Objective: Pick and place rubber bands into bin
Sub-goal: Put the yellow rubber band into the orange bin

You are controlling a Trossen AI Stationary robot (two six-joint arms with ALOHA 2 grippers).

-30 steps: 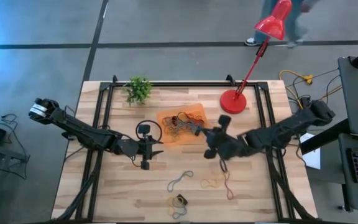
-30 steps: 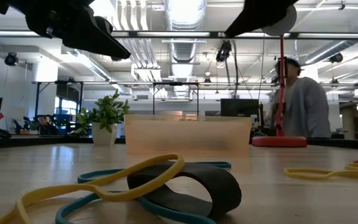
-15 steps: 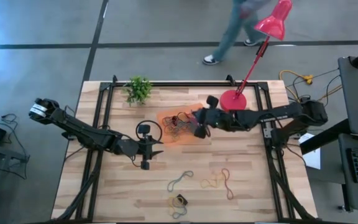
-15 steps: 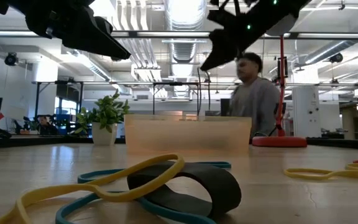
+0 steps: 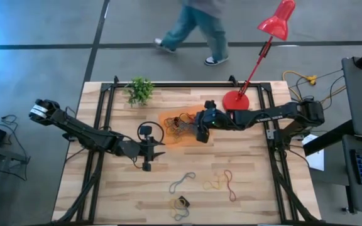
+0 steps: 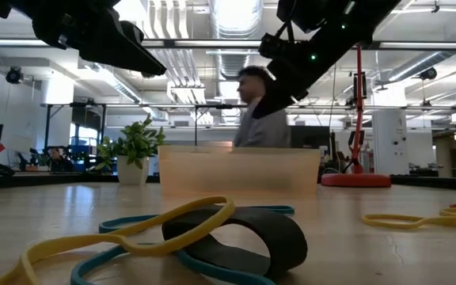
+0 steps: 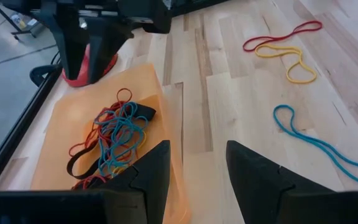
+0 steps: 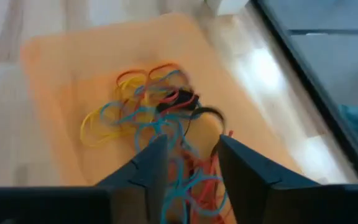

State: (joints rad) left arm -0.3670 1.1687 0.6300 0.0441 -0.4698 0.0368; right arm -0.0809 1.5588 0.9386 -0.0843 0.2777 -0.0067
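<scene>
Currently, item one — right tool (image 5: 201, 130): poised over the bin's right side, fingers (image 8: 143, 169) parted, nothing visibly pinched between them; a dark band and blue and red loops lie just beyond the tips in the wrist view.

Item two — bin (image 5: 201, 113): orange tray at the table's (image 5: 256, 188) centre-back, just beside the lamp (image 5: 236, 102), holding a tangled heap of bands (image 5: 180, 123).

Item three — loose bands: a blue loop (image 5: 182, 182), a red and yellow pair (image 5: 222, 183) and a small cluster (image 5: 181, 202) near the front edge, well apart from the bin.

Item four — left tool (image 5: 148, 154): waits in front of the bin's left end, fingers spread and empty.

Handling note, as judgement: the step looks like a release. Do it well by keeping the tips inside the rim until any loop falls free, then lifting straight up so no band snags and trails out.
</scene>
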